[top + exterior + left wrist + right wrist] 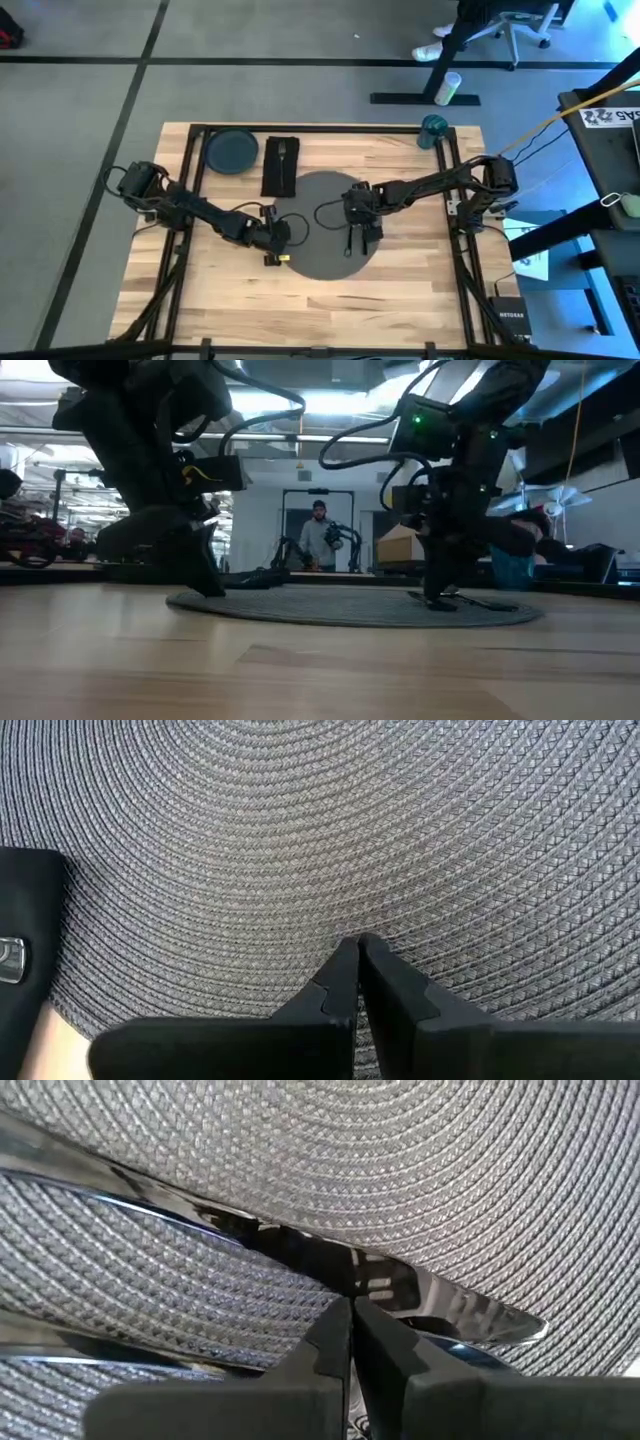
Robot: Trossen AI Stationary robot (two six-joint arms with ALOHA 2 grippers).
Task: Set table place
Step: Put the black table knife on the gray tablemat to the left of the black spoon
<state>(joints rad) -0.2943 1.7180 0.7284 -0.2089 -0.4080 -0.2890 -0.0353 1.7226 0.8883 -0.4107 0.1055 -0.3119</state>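
Observation:
The place is a round dark-grey woven placemat [325, 222] lying flat on the wooden table [420, 290]. My left gripper [280, 240] is shut, its tips [358, 944] down on the mat near its left edge. My right gripper [364, 230] is shut over the mat's middle right, tips [352, 1306] at a shiny piece of cutlery [300, 1252] that lies flat on the mat [420, 1170]. A second shiny piece [90, 1348] lies beside it. The cutlery also shows in the high view [349, 242]. My left gripper rests its shut fingertips [385, 970] on the placemat's top surface [360, 920] just inside its left edge, slanting down from the table's left. The mat lies flat under them. My right gripper points down with its shut fingertips [330, 1340] against the cutlery's flat middle [375, 1285]. The fingers lie across it. The piece lies on the mat; whether it is pinched I cannot tell.
A dark blue-grey plate [232, 150] sits at the table's far left. A black napkin [281, 166] with a fork on it lies next to it. A teal cup [434, 130] stands at the far right corner. Bare wood stretches along the near edge.

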